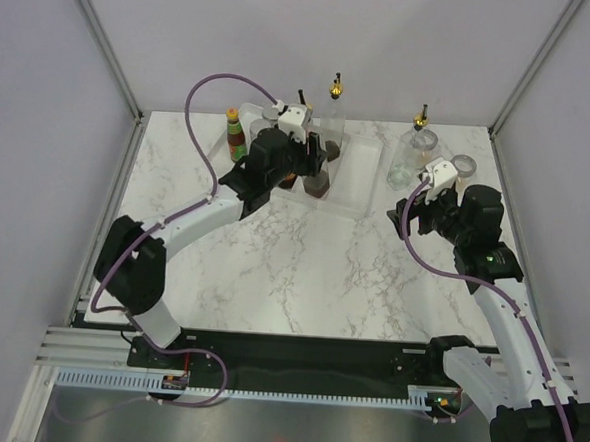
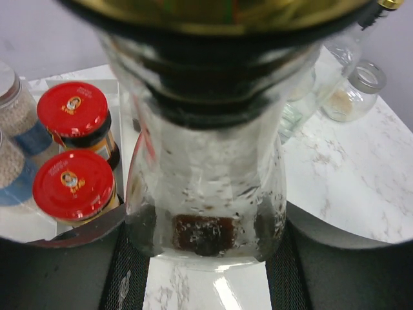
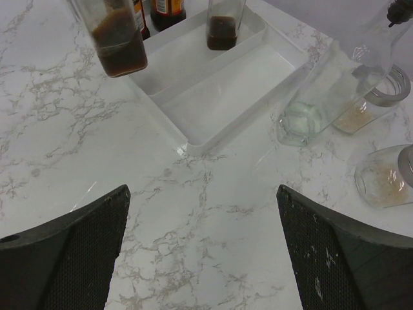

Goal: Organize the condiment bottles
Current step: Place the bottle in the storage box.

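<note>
Your bench (image 1: 302, 272) is white marble with grey veins, and it fills the space between the side walls. A white plastic tray (image 3: 226, 97) with a divider down its length sits flat on the bench toward the far side, a little left of middle. Just to the right of the tray, a clear glass cruet (image 1: 416, 153) with a gold spout stands upright on the marble. Beside it, toward the right edge, you have two small glass jars holding pale powder: the farther jar (image 3: 369, 103) nearly touches the cruet, and the nearer jar (image 3: 382, 175) sits apart from both. You cannot tell from this angle whether the jars stand or lie tilted.
</note>
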Controlling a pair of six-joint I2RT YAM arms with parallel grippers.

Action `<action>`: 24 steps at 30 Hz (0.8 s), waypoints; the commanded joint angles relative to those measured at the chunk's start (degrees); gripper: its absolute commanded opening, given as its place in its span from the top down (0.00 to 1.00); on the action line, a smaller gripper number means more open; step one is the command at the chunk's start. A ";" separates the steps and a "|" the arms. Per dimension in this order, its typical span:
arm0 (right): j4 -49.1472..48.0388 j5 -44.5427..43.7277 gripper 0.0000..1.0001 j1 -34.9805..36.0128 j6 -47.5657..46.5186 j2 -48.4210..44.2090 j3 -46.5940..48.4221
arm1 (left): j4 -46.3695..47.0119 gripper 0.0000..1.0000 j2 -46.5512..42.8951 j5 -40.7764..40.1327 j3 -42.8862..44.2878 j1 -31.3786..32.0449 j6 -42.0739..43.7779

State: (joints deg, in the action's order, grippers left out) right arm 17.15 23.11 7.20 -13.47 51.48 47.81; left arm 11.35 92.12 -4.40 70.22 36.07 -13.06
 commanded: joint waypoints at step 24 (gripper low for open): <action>-2.56 -1.67 0.02 -0.61 1.08 -1.21 0.00 | -1.51 0.98 31.89 -10.80 36.22 -0.39 15.17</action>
State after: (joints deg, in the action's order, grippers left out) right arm 16.73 21.93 6.85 -13.23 51.16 47.81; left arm 4.73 124.29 -12.99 102.13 35.70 -0.80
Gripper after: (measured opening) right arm 0.982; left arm 0.633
